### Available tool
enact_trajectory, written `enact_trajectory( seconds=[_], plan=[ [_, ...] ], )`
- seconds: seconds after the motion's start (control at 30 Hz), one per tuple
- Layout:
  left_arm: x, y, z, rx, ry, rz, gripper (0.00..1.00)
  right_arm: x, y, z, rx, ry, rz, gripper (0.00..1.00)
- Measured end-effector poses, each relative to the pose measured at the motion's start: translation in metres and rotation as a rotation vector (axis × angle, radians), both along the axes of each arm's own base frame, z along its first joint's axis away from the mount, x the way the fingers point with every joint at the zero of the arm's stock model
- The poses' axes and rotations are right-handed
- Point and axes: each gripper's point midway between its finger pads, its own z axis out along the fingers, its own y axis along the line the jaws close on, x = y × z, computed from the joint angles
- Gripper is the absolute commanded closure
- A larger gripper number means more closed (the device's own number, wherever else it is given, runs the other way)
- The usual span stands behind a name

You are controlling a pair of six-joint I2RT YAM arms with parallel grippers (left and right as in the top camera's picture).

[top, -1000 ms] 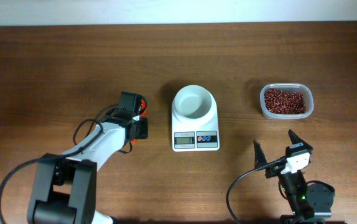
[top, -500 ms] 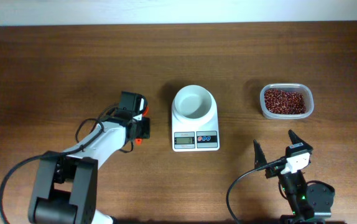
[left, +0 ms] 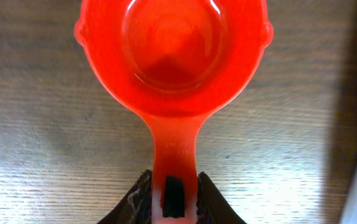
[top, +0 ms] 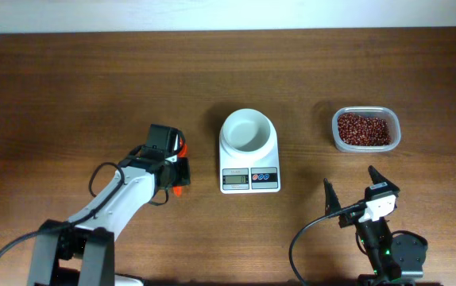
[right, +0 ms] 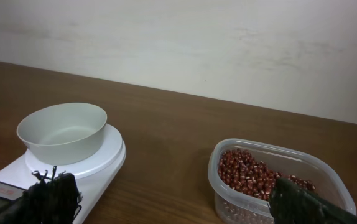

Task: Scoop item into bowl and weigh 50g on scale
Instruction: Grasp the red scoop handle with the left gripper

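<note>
- The wooden table (top: 69, 71) fills the overhead view, and everything else is on or above it.
- The left arm (top: 121, 195) reaches in from the lower left towards the scale. Its gripper (left: 173, 193) is closed narrowly on the handle of the orange-red scoop, one finger pressed to each side of the handle.
- The right gripper (top: 350, 179) is near the front edge at the right, well apart from all the objects. Its jaws are spread wide and hold nothing.
- The scale (top: 249, 179) sits at the middle of the table, with its display and two round buttons on the front side.
- The clear plastic tub (top: 335, 131) stands to the right of the scale, well apart from it and behind the right gripper.
- The white bowl (top: 247, 112) rests on the scale's platform — upright, and empty as far as the overhead and right wrist views show.
- The scoop (left: 172, 56) is just left of the scale, with its cup pointing away from the left gripper — open side up and empty. Whether it touches the table I cannot tell.
- The beans (top: 363, 129) are small and reddish-brown, and all those in view lie inside the tub, none in the bowl or the scoop.
</note>
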Motion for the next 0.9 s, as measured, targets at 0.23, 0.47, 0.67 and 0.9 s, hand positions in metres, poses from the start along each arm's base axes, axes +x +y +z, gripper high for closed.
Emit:
enact_trajectory(
  seconds=[0.23,0.47,0.67,0.9],
  plan=[
    [0.003,0.0,-0.012,0.005,0.014,0.01,0.34,0.0,0.0,0.0,0.0,0.0,0.0,0.01],
    [0.016,0.007,-0.009,0.047,-0.041,0.028,0.53,0.0,0.0,0.0,0.001,0.0,0.0,0.01],
    [0.007,0.011,-0.012,0.067,-0.005,0.031,0.27,0.0,0.0,0.0,0.0,0.0,0.0,0.01],
    [0.004,0.012,-0.013,0.069,0.009,0.033,0.01,0.0,0.0,0.0,0.001,0.0,0.0,0.01]
  ],
)
